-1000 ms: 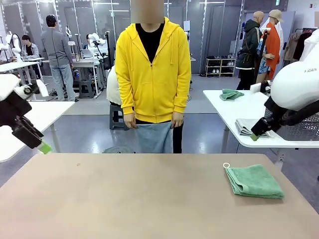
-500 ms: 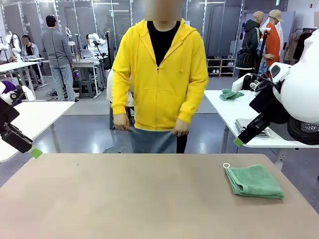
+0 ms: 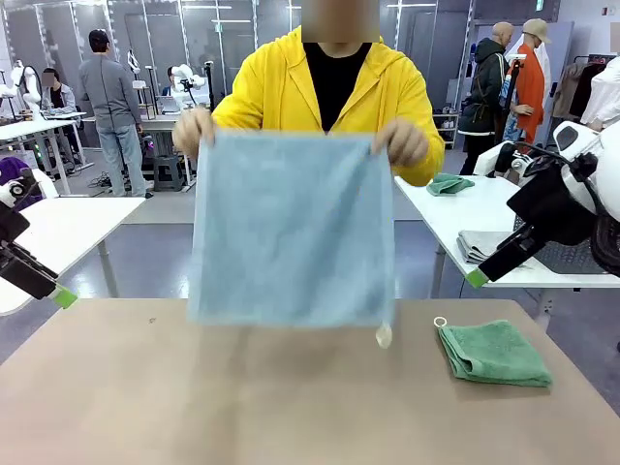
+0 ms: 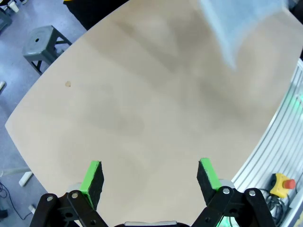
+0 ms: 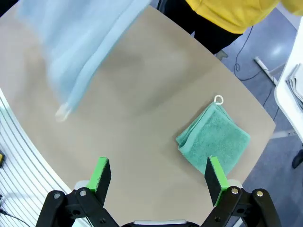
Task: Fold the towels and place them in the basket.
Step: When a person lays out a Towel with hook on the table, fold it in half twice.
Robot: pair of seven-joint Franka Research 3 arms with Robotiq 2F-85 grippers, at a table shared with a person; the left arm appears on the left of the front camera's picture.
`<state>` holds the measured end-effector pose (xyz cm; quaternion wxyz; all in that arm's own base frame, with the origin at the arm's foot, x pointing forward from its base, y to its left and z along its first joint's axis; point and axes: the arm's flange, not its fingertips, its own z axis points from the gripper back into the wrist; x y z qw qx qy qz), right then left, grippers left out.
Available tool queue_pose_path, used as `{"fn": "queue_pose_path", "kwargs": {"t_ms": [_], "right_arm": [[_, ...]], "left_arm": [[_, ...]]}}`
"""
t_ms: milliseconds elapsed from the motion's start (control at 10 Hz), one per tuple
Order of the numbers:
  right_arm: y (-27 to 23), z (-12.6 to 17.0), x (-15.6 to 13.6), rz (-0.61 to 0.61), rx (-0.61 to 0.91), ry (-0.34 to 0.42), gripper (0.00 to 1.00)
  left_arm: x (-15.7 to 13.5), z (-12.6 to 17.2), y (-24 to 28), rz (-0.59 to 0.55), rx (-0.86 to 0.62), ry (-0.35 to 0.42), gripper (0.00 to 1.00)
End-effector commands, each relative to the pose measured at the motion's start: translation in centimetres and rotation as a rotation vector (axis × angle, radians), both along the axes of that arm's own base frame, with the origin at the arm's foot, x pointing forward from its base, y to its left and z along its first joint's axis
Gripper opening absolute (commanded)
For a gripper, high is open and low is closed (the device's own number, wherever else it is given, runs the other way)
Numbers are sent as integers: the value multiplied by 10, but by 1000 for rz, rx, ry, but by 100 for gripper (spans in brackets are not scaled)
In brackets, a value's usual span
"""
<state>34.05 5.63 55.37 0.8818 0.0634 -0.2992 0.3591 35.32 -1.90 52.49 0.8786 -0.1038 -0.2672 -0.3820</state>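
My left gripper (image 4: 150, 171) and right gripper (image 5: 157, 170) both hang over the table (image 4: 118, 118), jaws spread wide and empty. The folded green towel (image 5: 214, 139) lies flat just ahead of my right jaws. Farther ahead, between both pairs, a person (image 3: 291, 92) holds the blue towel (image 3: 291, 228) up, spread by its top corners.

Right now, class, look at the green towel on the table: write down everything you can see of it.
The green towel is mint-coloured terry cloth, folded into a rough square of several layers, with the stacked edges showing along its side toward the table's middle. A small white loop sticks out from one far corner. It lies flat on the tan table, on the robot's right side near the edge. Only the table touches it.
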Motion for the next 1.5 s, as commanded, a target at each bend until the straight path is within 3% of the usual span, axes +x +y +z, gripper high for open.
{"fn": "queue_pose_path", "kwargs": {"t_ms": [0, 1400], "right_arm": [[5, 1, -1, 4, -14, -12, 100], [5, 1, -1, 4, -14, -12, 100]], "left_arm": [[0, -3, -2, 4, 4, 18, 100], [0, -3, -2, 4, 4, 18, 100]]}}
